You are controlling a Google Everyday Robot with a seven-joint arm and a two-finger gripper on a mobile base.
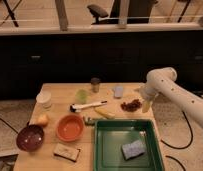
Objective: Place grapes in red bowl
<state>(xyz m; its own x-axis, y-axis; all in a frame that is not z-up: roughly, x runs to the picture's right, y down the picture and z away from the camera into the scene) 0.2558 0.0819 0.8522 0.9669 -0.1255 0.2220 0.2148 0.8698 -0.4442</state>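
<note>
Gripper: the gripper (145,105) hangs low over the right side of the wooden table (61,90), at the end of a white arm (181,97) that reaches in from the right.
Grip state: cannot tell whether it is open or closed.
Grapes: the grapes (130,105) lie on the table just left of the gripper, beyond the tray's far right corner; contact with the gripper cannot be told.
Red bowl: the red bowl (70,128) sits upright left of the tray, well apart from the grapes.
Tray: the green tray (101,150) fills the near right of the table, with a blue sponge (133,149) in it.
Dark bowl: a maroon bowl (30,138) stands at the near left, beside the red bowl.
Far side: a white cup (44,99), a green cup (82,95) and a dark jar (95,84).
</note>
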